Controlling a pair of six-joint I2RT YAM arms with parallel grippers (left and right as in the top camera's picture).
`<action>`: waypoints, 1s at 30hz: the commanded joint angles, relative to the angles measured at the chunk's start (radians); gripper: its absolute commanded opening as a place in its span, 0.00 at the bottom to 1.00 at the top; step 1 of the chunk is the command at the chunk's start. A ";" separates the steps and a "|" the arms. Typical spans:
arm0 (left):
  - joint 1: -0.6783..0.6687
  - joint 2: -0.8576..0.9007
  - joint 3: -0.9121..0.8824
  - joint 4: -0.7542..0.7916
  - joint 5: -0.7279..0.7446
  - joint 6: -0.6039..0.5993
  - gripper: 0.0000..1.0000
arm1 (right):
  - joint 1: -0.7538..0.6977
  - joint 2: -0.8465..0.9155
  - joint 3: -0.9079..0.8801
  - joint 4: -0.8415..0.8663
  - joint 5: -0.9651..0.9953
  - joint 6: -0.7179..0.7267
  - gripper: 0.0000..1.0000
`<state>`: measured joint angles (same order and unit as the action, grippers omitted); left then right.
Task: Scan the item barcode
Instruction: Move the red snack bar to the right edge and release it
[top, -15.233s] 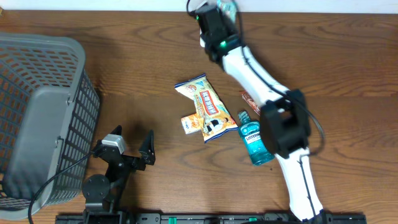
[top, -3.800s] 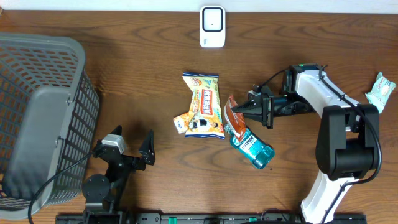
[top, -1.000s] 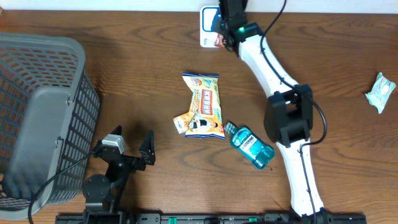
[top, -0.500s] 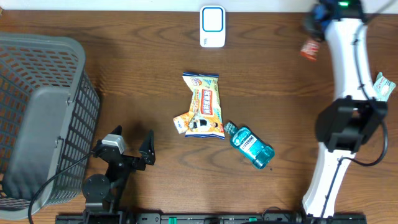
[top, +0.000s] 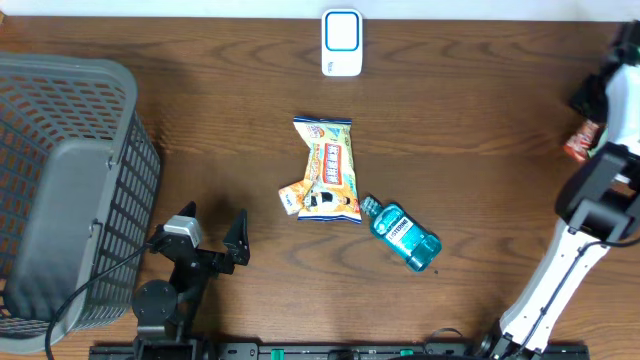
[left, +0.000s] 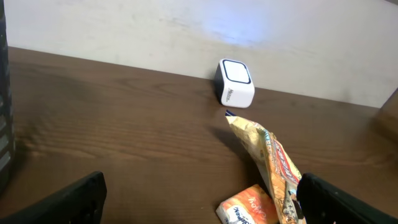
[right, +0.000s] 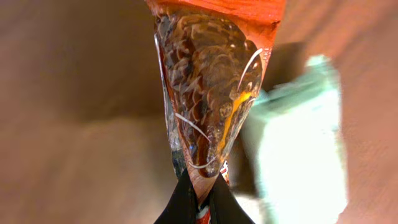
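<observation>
The white scanner (top: 341, 42) with a blue face stands at the table's back edge, and also shows as the scanner (left: 235, 91). My right gripper (top: 590, 122) is at the far right edge, shut on a red-brown snack packet (top: 580, 141). In the right wrist view the packet (right: 211, 81) hangs pinched between the black fingertips of the right gripper (right: 202, 194). My left gripper (top: 207, 236) rests open at the front left with nothing in it; its dark fingers (left: 62, 202) frame the wrist view.
A yellow snack bag (top: 327, 168), a small orange packet (top: 290, 197) and a teal mouthwash bottle (top: 404, 233) lie mid-table. A grey basket (top: 60, 190) fills the left side. A blurred pale green packet (right: 298, 143) lies under the right gripper.
One second ago the right gripper held the packet at the scanner. It has since swung along the back to the right edge and come forward, still shut on it. The left arm is still.
</observation>
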<state>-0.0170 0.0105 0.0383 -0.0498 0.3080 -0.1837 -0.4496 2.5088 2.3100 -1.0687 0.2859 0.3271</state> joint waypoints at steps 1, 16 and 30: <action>-0.004 -0.005 -0.018 -0.031 0.004 -0.002 0.98 | -0.082 -0.017 0.004 -0.021 0.019 -0.052 0.01; -0.004 -0.005 -0.018 -0.031 0.005 -0.002 0.98 | -0.142 -0.345 0.013 -0.076 -0.300 0.065 0.51; -0.004 -0.005 -0.018 -0.031 0.004 -0.002 0.98 | 0.330 -0.631 0.001 -0.327 -0.551 -0.116 0.74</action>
<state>-0.0170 0.0105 0.0383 -0.0494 0.3077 -0.1837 -0.2665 1.8290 2.3367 -1.3361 -0.1627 0.3702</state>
